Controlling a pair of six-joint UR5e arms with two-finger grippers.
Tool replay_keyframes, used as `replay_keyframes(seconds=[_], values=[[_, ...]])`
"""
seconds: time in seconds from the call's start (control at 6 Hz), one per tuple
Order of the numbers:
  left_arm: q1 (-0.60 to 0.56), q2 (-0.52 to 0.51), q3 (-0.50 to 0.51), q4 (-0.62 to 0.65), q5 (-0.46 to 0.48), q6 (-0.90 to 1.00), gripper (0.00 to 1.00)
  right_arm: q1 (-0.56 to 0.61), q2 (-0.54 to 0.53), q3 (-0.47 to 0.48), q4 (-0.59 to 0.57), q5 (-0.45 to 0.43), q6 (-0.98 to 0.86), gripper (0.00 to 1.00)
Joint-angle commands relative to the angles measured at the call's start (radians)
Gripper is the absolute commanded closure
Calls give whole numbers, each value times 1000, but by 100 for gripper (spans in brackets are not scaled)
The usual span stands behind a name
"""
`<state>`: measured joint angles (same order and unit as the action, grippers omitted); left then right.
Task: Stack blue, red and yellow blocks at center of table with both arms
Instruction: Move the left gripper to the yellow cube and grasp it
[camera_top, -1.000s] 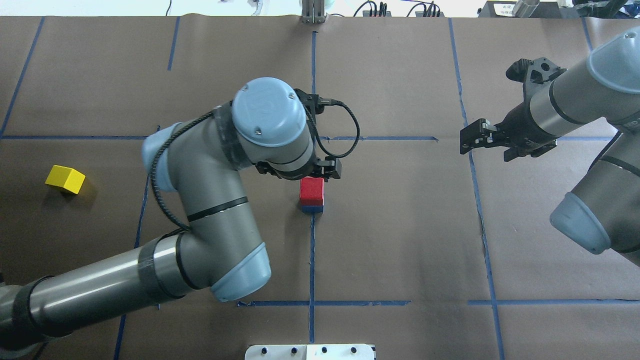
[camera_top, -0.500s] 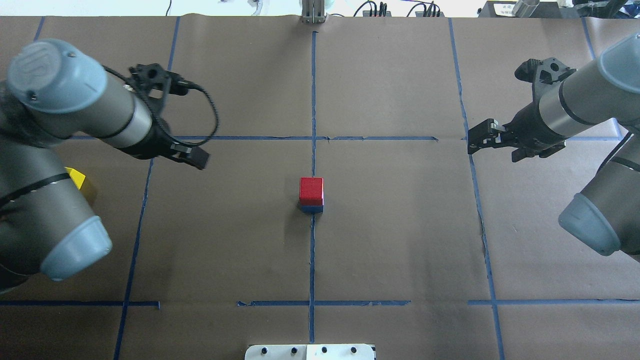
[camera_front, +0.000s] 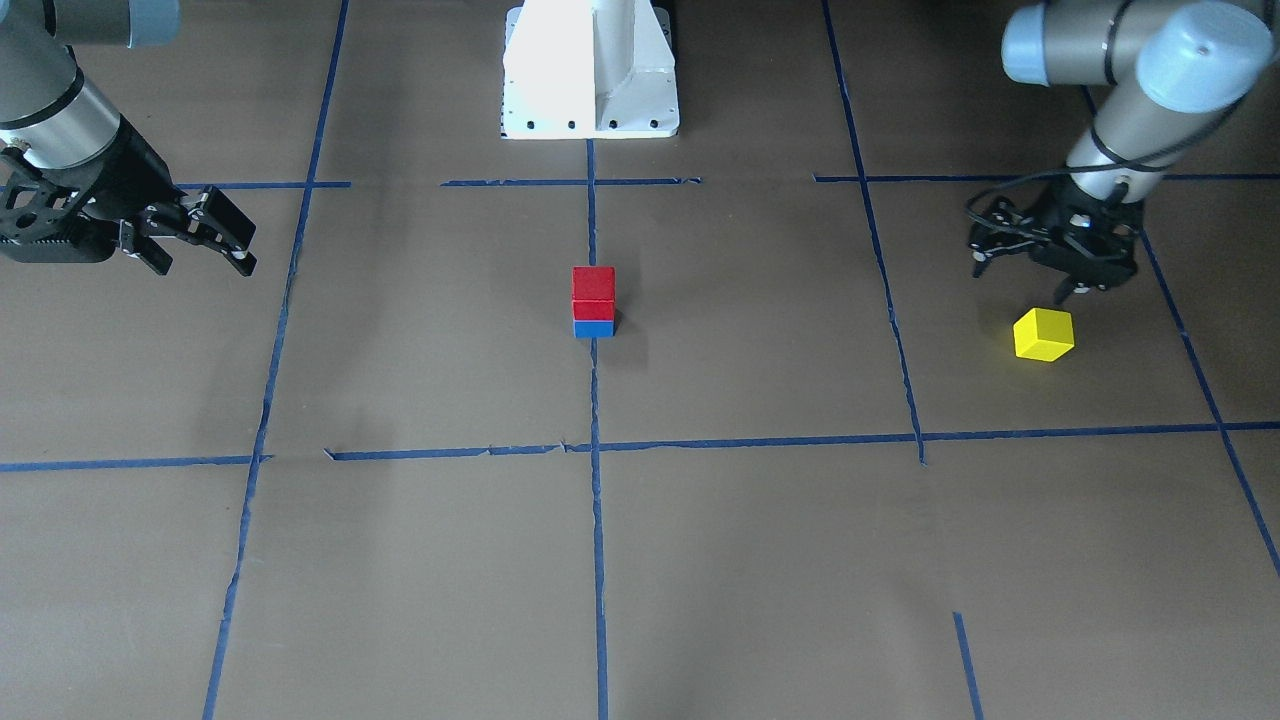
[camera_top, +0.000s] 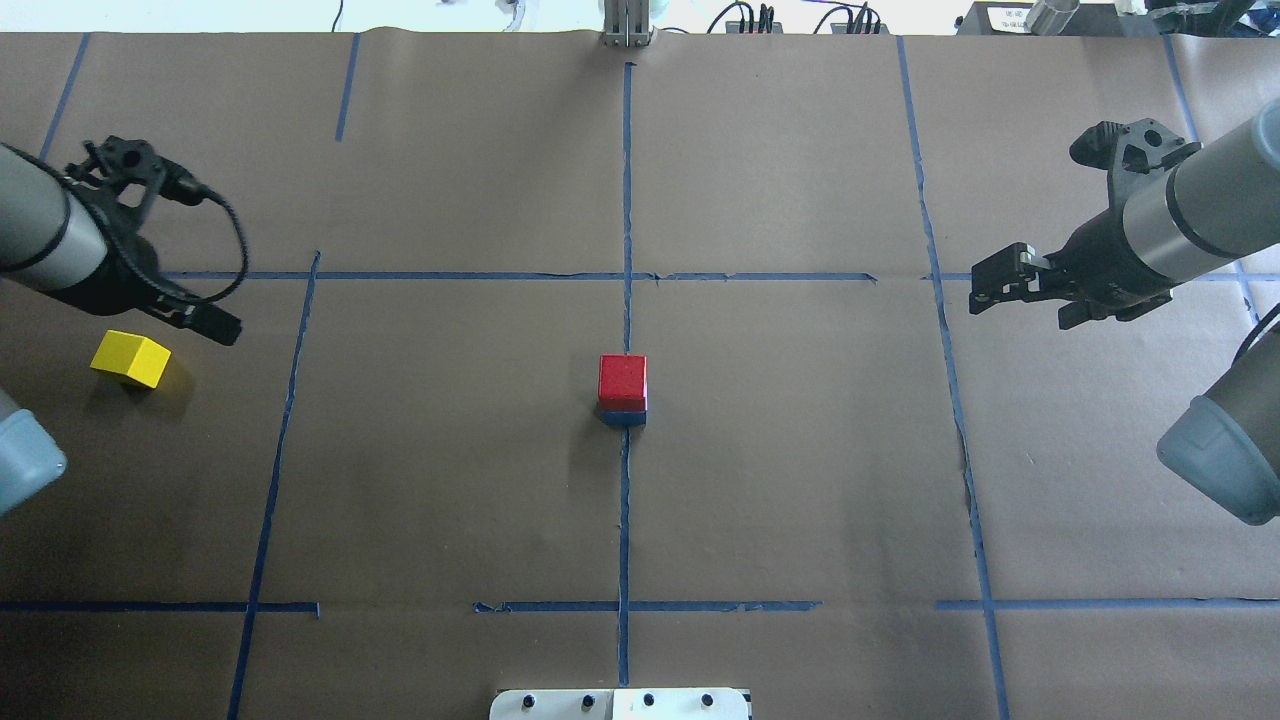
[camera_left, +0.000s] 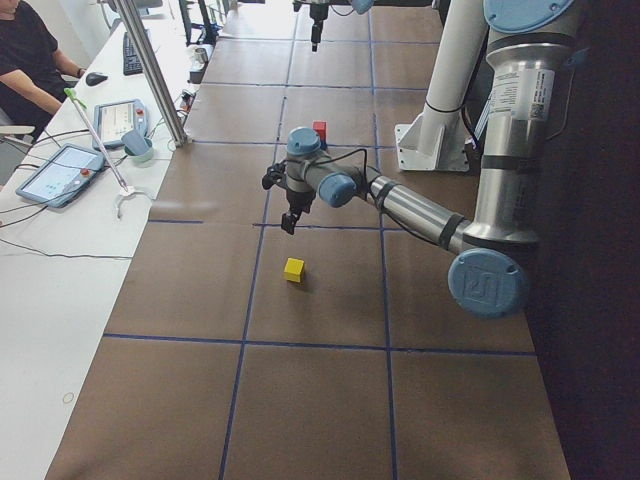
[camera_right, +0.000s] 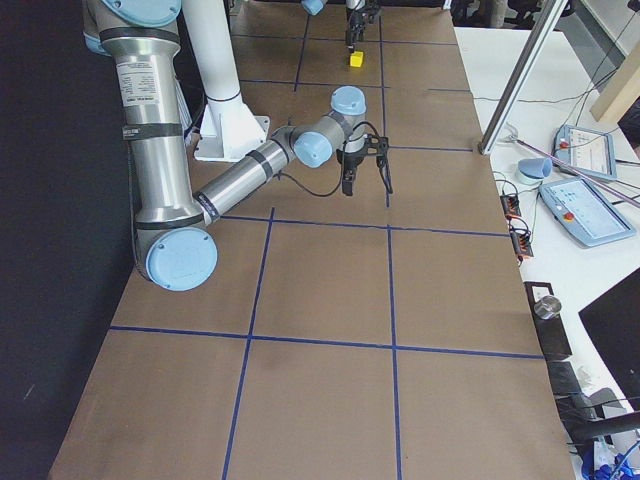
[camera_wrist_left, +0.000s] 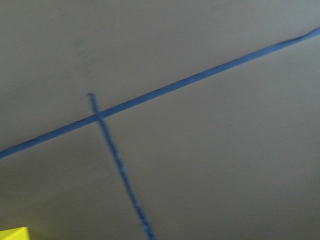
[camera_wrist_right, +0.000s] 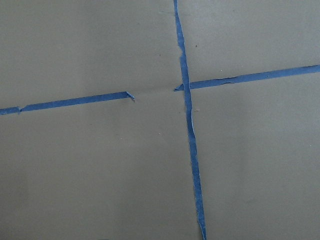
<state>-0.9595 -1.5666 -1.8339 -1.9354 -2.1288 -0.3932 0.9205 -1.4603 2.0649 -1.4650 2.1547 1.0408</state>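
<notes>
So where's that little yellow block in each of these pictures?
Front-facing: yellow block, right side, mid-height.
Overhead: yellow block, far left, mid-height.
Left side: yellow block, near the middle.
Right side: yellow block, small, top centre.
Left wrist: yellow block, a sliver in the bottom-left corner.
Right wrist: not in it.
Landmark: the red block at table centre, also overhead and in the left side view.

We identify the table covering (camera_top: 800, 480) as matt brown paper, lightly creased. The blue tape (camera_top: 625, 200) on it is thin, with torn edges. The red block (camera_top: 622, 378) looks matt and faintly speckled, the yellow block (camera_top: 130, 358) smooth. The left arm (camera_front: 1125, 125) and right arm (camera_top: 1200, 205) show satin grey metal tubes and smooth blue-grey caps.
</notes>
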Motion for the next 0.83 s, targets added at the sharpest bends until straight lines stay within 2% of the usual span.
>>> replay_keyframes(seconds=[0.0, 0.17, 0.67], values=[[-12, 22, 137, -152, -19, -65, 0, 0, -5, 11, -1, -3, 1, 0], [-10, 16, 183, -154, -20, -67, 0, -2, -5, 9, -1, -6, 1, 0], [-5, -13, 202, -152, -20, -103, 0, -2, -3, 11, -1, -4, 1, 0]])
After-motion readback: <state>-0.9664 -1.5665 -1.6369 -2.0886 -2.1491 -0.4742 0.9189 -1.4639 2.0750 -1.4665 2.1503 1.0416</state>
